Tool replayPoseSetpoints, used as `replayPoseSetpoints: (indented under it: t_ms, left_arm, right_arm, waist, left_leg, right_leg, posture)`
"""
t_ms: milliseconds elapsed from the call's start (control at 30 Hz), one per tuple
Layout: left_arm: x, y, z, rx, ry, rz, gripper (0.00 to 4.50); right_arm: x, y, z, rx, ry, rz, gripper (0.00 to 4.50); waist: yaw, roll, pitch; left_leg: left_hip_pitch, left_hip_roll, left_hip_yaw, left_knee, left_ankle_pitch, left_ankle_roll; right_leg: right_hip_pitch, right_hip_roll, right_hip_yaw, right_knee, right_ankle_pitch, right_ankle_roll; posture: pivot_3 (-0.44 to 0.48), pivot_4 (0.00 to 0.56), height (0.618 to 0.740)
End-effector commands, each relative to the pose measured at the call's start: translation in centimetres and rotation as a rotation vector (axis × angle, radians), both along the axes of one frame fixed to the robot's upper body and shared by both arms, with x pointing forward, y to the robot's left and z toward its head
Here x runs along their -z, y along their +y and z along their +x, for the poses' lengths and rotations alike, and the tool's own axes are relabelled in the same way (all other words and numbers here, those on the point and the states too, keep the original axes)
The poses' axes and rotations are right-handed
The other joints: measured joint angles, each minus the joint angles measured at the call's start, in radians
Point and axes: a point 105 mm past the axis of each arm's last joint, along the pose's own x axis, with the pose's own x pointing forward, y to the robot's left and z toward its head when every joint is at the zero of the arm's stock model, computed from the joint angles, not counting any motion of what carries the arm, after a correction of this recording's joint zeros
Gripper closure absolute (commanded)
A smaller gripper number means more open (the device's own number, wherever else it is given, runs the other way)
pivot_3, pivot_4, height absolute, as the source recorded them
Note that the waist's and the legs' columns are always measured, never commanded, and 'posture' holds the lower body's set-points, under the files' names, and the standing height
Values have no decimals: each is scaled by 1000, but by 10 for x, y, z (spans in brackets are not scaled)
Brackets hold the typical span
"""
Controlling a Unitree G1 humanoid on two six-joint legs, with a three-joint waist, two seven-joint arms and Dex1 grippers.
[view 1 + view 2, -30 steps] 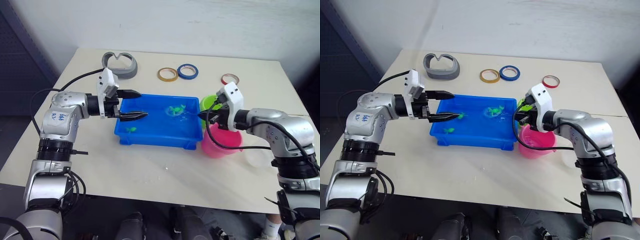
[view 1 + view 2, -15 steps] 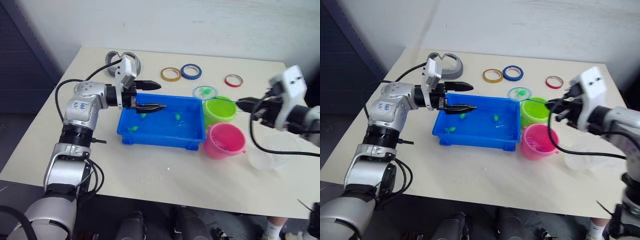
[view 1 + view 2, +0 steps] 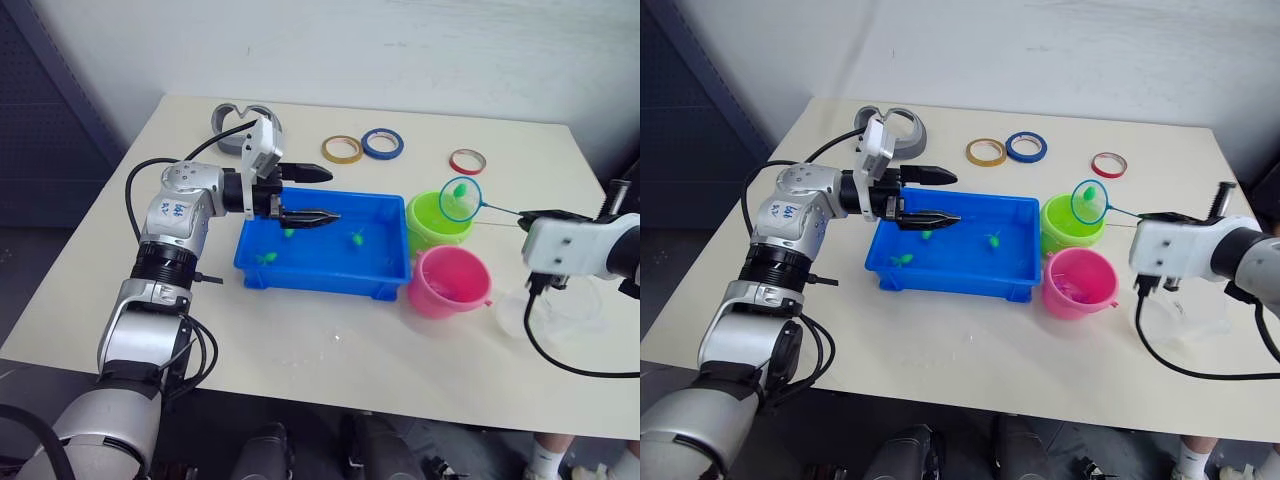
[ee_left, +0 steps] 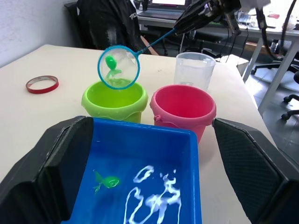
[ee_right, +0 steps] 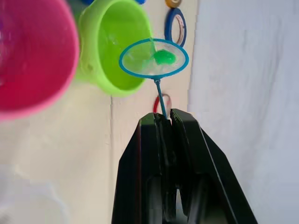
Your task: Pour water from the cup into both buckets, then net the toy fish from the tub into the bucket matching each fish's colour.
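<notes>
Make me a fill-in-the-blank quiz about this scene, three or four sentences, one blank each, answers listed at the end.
1. The fish in the net is ____ in colour.
2. The net hangs over the ____ bucket.
3. The right end effector is shut on the net's ____.
4. The left end effector is held open over the blue ____.

Answers: green; green; handle; tub
</notes>
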Motion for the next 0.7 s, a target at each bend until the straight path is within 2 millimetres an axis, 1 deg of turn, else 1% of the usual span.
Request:
replayPoseSetpoints:
  t_ms: [33, 133, 233, 267, 300, 333, 367, 400, 433, 500, 533, 567, 700]
  left_arm:
    - [-18, 2, -1, 2, -71, -1, 52]
    - [-18, 5, -2, -6, -73, 0, 52]
    - [-15, 9, -3, -17, -70, 6, 52]
    - [-14, 11, -3, -23, -68, 8, 52]
    - [-13, 14, -3, -31, -64, 13, 52]
    - [-12, 17, -4, -38, -61, 18, 52]
    - [-10, 21, -5, -46, -56, 25, 52]
    - [-9, 26, -6, -54, -49, 33, 52]
    - [-7, 29, -7, -59, -45, 38, 52]
    - [-4, 38, -10, -72, -33, 54, 52]
    - [-2, 42, -12, -80, -29, 64, 52]
    - [0, 47, -15, -89, -23, 73, 52]
    - [5, 54, -24, -108, -16, 101, 52]
  right_arm:
    - [-9, -5, 5, -102, -107, -274, 4500]
    - [-19, -6, 10, -146, -160, -330, 4500]
    - [-24, -10, 15, -117, -150, -217, 4500]
    - [-30, -9, 18, -77, -144, -53, 4500]
    - [-37, -5, 20, -32, -118, 177, 4500]
    - [-39, -1, 20, -6, -64, 374, 4500]
    - [-41, 8, 20, 18, 24, 617, 4500]
    - [-42, 18, 18, 30, 119, 790, 4500]
    - [-41, 25, 16, 41, 190, 886, 4500]
    - [-35, 47, 7, 47, 409, 1072, 4500]
    - [-29, 56, 2, 58, 522, 1134, 4500]
    - [-24, 65, -1, 68, 622, 1187, 4500]
    - [-6, 84, -7, 146, 879, 1291, 4500]
  waist:
    - [0, 0, 0]
    - [-3, 0, 0]
    - [-3, 0, 0]
    - [-3, 0, 0]
    - [-5, 0, 0]
    - [-7, -1, 0]
    - [-8, -1, 0]
    - [-12, -1, 0]
    - [-16, 0, 0]
    - [-18, 1, 0]
    - [-20, 1, 0]
    - [-23, 1, 0]
    - [-21, 0, 0]
  left_leg:
    - [0, 0, 1, 0, 0, 0]
    - [0, 0, 1, 0, 0, 0]
    - [1, 0, 1, 0, 1, -1]
    - [1, 1, 1, 0, 1, -1]
    - [1, 1, 1, 0, 1, -1]
    - [2, 2, 1, 1, 1, -2]
    - [2, 2, 1, 2, 1, -2]
    - [2, 2, 1, 2, 1, -2]
    - [2, 2, 0, 3, 1, -2]
    - [2, 2, -1, 3, 1, -2]
    - [2, 2, -2, 3, 1, -2]
    - [2, 2, -3, 3, 1, -2]
    - [2, 2, -4, 3, 1, -2]
  right_leg:
    - [0, 0, 0, 0, 0, 0]
    - [0, 0, 1, 0, 0, 0]
    - [0, 0, 1, 1, 0, 0]
    - [0, 1, 1, 1, 0, 0]
    - [0, 0, 1, 1, 0, 0]
    - [1, 1, 1, 1, 0, 0]
    - [1, 1, 0, 2, 0, 0]
    - [1, 1, 0, 3, 0, 0]
    - [1, 1, 0, 4, 0, 0]
    - [1, 0, -1, 5, 0, 0]
    - [1, 0, -2, 5, 0, 0]
    - [1, 0, -2, 5, 0, 0]
    - [2, -1, -3, 4, 0, 0]
  posture:
    - [0, 150, 740]
    - [0, 150, 740]
    - [0, 150, 740]
    - [0, 150, 740]
    - [0, 150, 740]
    - [0, 150, 740]
    - [0, 150, 740]
    - [0, 150, 740]
    - [0, 150, 740]
    - [0, 150, 740]
    - [0, 150, 740]
    - [0, 150, 740]
    - [0, 150, 740]
